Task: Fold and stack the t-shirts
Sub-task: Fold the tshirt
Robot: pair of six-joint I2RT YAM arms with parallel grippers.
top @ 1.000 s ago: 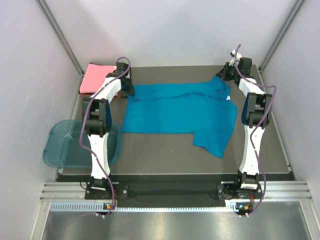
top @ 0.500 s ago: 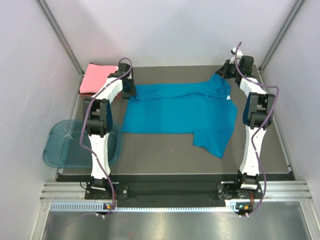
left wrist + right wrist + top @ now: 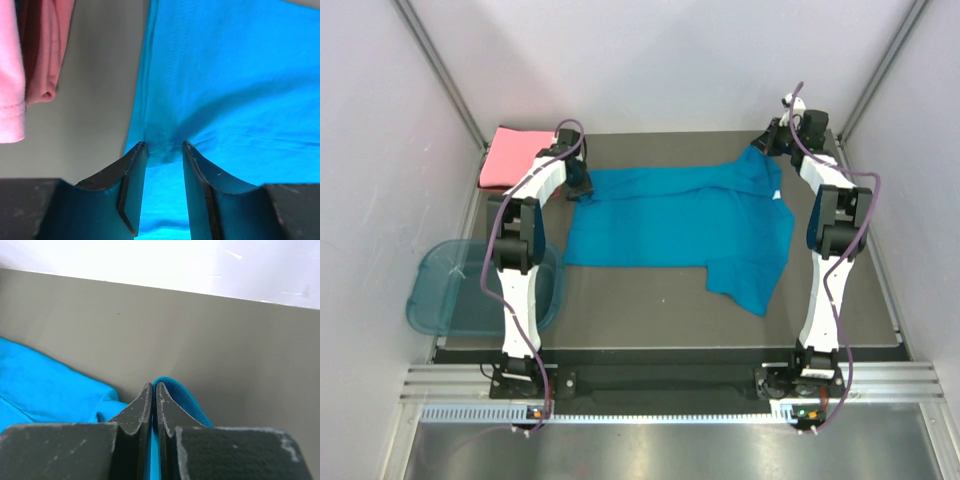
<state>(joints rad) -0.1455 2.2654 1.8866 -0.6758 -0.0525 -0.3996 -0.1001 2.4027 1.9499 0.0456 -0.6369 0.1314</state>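
The teal-blue t-shirt [image 3: 680, 225] lies spread across the dark mat, one sleeve hanging toward the front right. The salmon-pink t-shirt [image 3: 510, 155] lies folded at the back left corner. My left gripper [image 3: 582, 180] sits at the teal shirt's back left edge. In the left wrist view its jaws [image 3: 163, 146] stand apart, pressed on the teal cloth [image 3: 240, 75], which puckers between the tips; the pink shirt [image 3: 10, 75] shows at the left. My right gripper [image 3: 768, 145] is at the back right corner. It [image 3: 154, 385] is shut on a fold of the teal shirt's edge [image 3: 180, 392].
A translucent blue plastic tub [image 3: 440, 290] stands on the mat's front left corner by the left arm. White walls with metal posts close in the back and both sides. Bare mat [image 3: 640, 310] lies in front of the shirt.
My left gripper has barely moved at the teal shirt's edge. My right gripper has moved slightly toward the back with the shirt's corner.
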